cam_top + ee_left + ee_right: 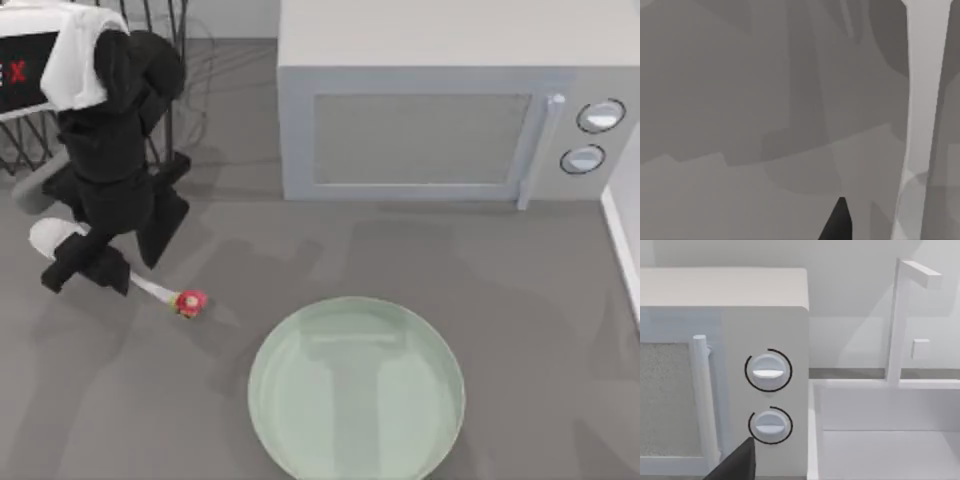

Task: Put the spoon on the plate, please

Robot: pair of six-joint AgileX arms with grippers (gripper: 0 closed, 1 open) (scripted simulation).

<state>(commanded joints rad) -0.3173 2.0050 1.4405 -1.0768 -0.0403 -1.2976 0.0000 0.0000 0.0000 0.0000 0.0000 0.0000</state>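
The white spoon (48,238) lies at the table's left. Its oval bowl points left and its red-and-yellow knob (190,302) points toward the plate. My left gripper (100,265) is low over the middle of the spoon's handle and hides that stretch. I cannot tell whether it touches the spoon. The large pale mint-green plate (300,400) sits at the front centre, to the right of the knob, with nothing on it. A dark part of my right gripper (737,462) shows in the right wrist view, facing the microwave's dials.
A grey microwave (420,130) with a vertical handle (535,150) and two dials stands along the back. A white sink's rim (625,240) borders the table's right side. Bare grey table (520,290) lies between the microwave and the plate.
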